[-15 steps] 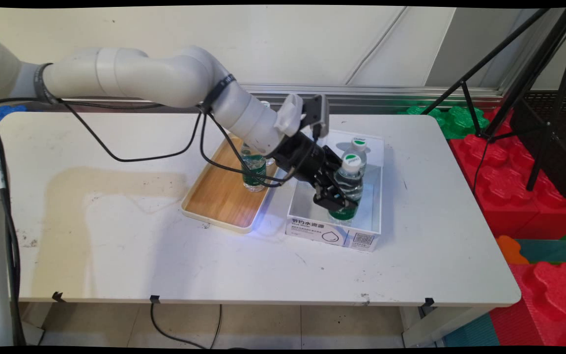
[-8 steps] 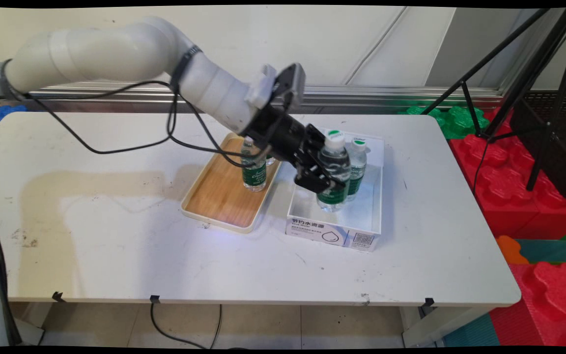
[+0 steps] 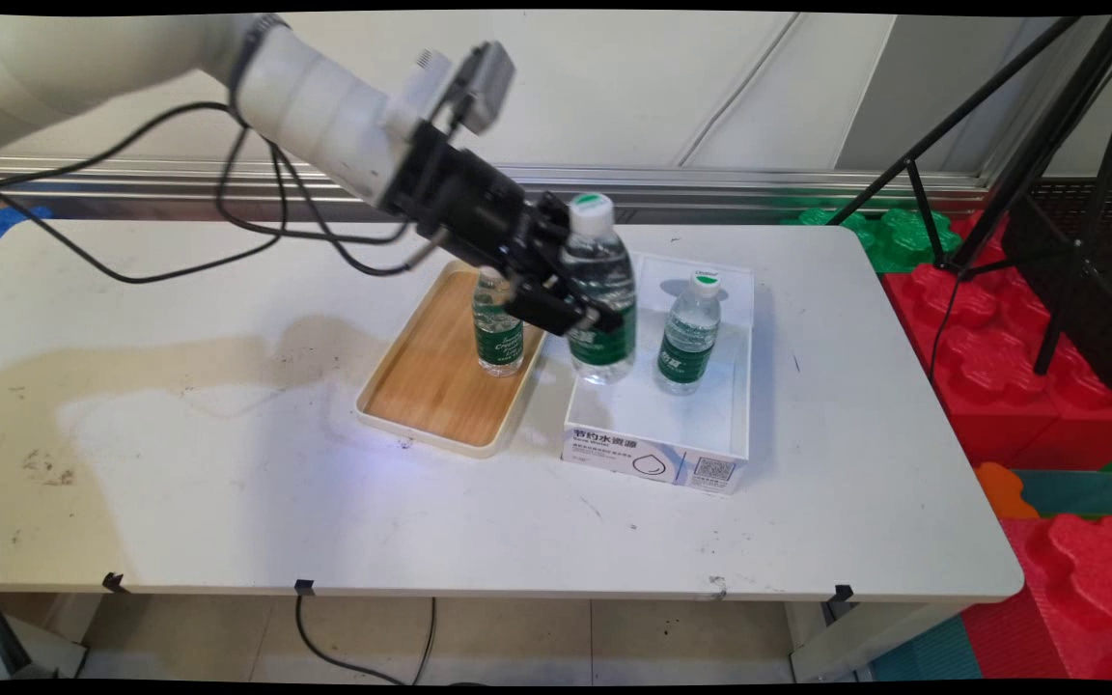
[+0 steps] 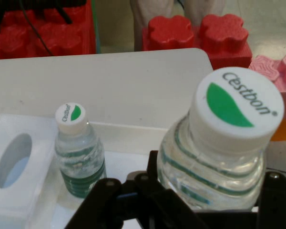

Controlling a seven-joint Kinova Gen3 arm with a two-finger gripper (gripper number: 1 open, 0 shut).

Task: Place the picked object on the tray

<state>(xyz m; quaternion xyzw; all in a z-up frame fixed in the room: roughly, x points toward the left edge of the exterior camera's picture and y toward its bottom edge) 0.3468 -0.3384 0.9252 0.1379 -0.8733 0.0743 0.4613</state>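
The claw (image 3: 570, 294) pinches a water bottle (image 3: 598, 290) upright in the air, above the left side of the white box (image 3: 657, 454) on the counter (image 3: 228, 463). A second bottle (image 3: 688, 334) stands inside the box. Left of the box, a third bottle (image 3: 497, 326) stands in the wooden tray (image 3: 421, 386).

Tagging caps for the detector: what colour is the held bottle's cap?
White with a green leaf mark on the held bottle's cap, clearest in the hand view.

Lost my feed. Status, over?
End effector shut on clear green-labelled water bottle, lifted above white cardboard box. Second bottle inside box.
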